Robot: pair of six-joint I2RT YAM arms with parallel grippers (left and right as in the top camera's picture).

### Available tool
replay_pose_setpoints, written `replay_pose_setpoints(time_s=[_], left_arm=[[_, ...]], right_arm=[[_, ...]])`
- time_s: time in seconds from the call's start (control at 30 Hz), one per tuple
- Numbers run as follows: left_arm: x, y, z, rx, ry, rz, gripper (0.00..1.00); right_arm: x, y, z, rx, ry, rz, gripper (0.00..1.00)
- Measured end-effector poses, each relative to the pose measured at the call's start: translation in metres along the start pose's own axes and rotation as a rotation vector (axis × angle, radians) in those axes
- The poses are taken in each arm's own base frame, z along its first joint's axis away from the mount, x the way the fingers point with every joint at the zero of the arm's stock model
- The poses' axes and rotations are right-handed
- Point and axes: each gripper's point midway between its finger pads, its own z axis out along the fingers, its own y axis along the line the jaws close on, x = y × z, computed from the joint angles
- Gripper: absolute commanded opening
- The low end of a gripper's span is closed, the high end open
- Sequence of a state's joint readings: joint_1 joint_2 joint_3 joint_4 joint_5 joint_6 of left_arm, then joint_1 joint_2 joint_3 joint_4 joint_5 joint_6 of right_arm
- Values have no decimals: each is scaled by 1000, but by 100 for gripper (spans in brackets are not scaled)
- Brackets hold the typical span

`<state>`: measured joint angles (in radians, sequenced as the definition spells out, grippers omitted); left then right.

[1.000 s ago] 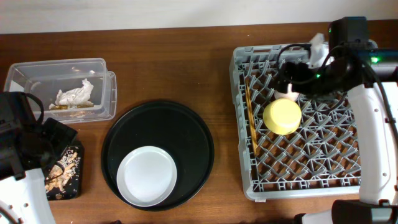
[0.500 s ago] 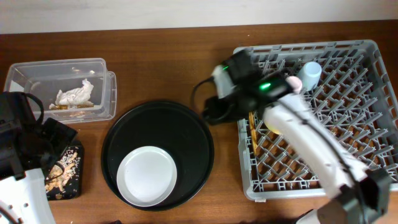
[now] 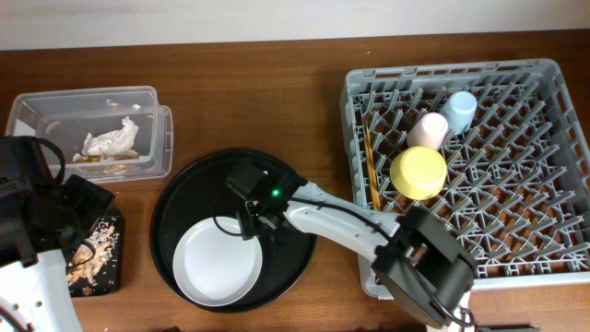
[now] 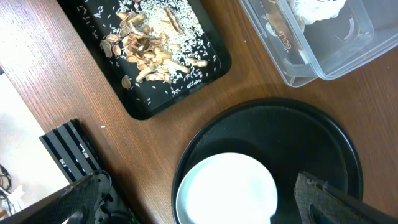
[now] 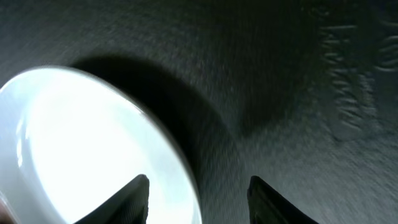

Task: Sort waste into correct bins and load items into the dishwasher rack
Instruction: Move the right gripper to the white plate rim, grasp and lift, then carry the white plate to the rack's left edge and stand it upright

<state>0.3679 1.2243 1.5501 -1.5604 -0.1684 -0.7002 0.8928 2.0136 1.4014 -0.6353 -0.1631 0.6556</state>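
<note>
The pale round plate (image 3: 217, 259) lies on the large round black tray (image 3: 286, 198). My right gripper (image 3: 251, 219) is open just above the plate's upper right rim; in the right wrist view its fingers (image 5: 198, 196) straddle the plate's edge (image 5: 74, 143). The grey rack (image 3: 516, 231) holds the yellow bowl (image 3: 418, 172), cream-pink cup (image 3: 428, 130), light blue cup (image 3: 460, 107) and chopsticks (image 3: 371, 175). The clear box (image 3: 55, 111) holds the napkin (image 3: 111, 140). The flat black tray (image 3: 96, 277) holds food scraps (image 4: 149, 46). My left gripper (image 4: 199, 199) is open, high above the flat black tray.
The left arm's base (image 3: 28, 212) sits at the left table edge beside the flat black tray. The right arm (image 3: 369, 235) stretches from the rack's front left corner across the round tray. Bare wooden table (image 3: 249, 101) lies between the clear box and the rack.
My right arm swung from over the rack leftward across the table and came down over the plate's rim on the round tray. The left arm has not moved.
</note>
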Motion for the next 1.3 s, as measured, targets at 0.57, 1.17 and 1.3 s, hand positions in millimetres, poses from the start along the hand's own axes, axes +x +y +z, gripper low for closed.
replay_pose_setpoints(time_s=[0.57, 1.17, 1.3], left_arm=[[0, 0, 0, 0, 0, 0, 99], [0, 0, 0, 0, 1, 0, 99], [0, 0, 0, 0, 1, 0, 99]], right_arm=[[28, 0, 20, 91, 56, 137, 4], [-118, -200, -261, 645, -322, 429, 4], [-120, -252, -296, 722, -360, 495, 4]])
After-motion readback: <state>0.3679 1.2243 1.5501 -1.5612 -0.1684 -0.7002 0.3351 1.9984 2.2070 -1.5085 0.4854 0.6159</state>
